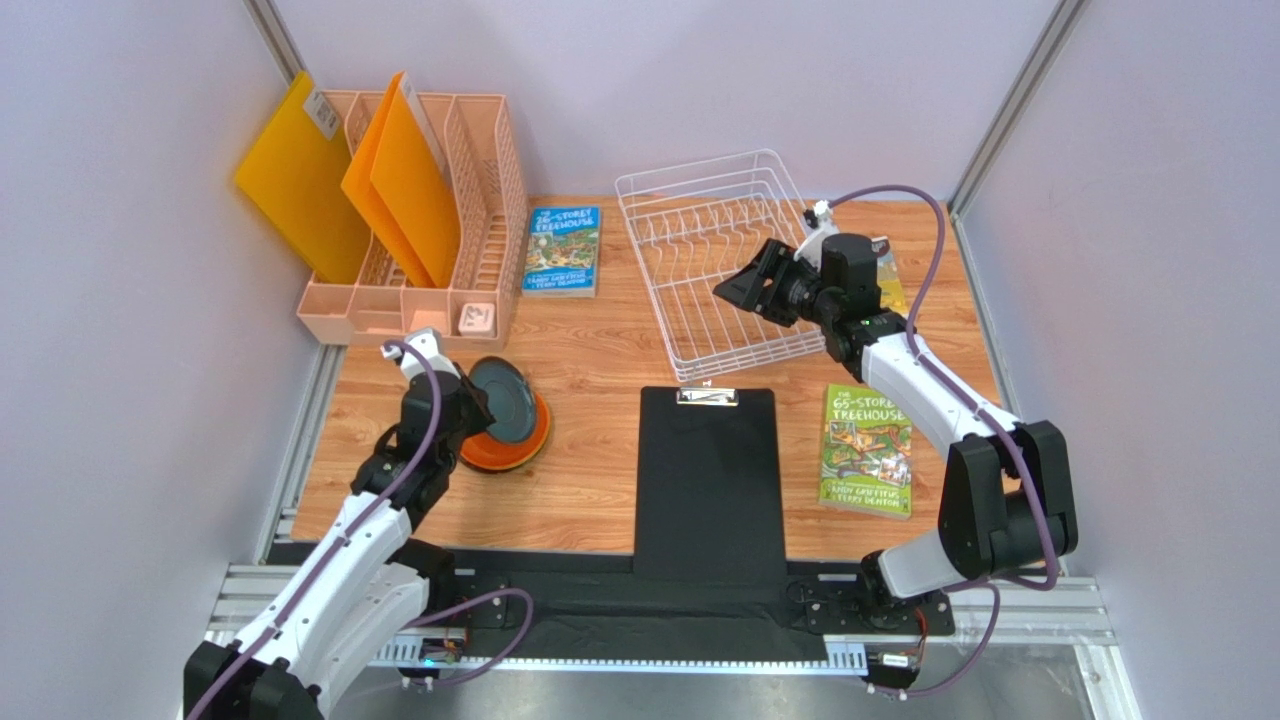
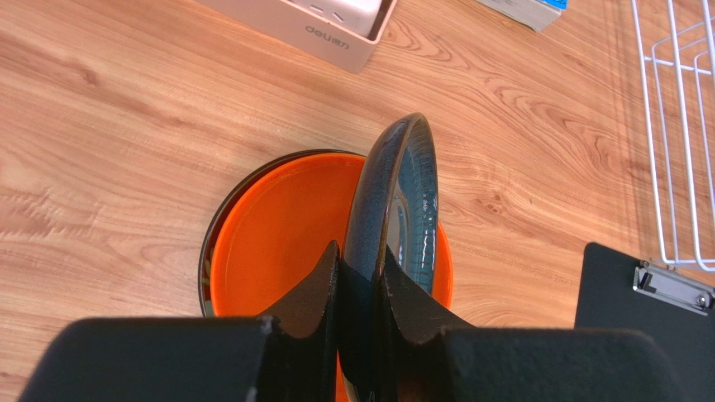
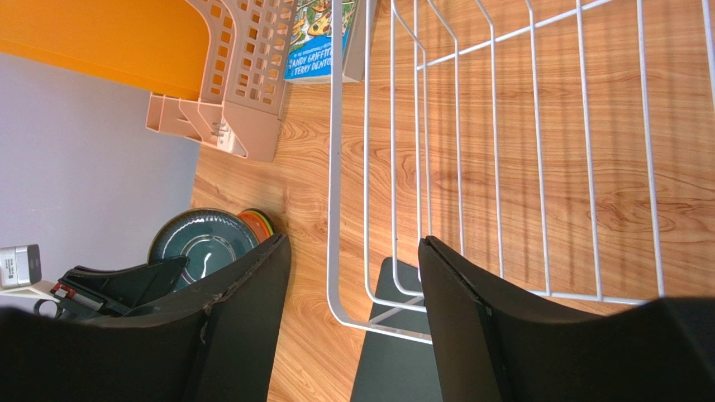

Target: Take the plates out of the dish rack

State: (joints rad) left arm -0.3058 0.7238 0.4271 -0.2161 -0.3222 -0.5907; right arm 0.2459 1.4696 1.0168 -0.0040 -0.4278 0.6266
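My left gripper (image 1: 469, 402) (image 2: 361, 255) is shut on the rim of the dark grey-teal plate (image 1: 508, 396) (image 2: 394, 193). It holds the plate tilted on edge just over the orange plate (image 2: 277, 234), which lies on the dark red floral plate (image 2: 204, 272) on the table at the left. The lime green plate is hidden. The white wire dish rack (image 1: 718, 263) (image 3: 336, 167) stands at the back right with no plate showing in it. My right gripper (image 1: 751, 285) (image 3: 352, 243) is open and empty over the middle of the rack.
A peach mesh file holder (image 1: 428, 225) with orange folders stands at the back left. A blue book (image 1: 562, 248) lies beside it. A black clipboard (image 1: 706, 480) lies at the front centre and a green book (image 1: 867, 447) at the front right.
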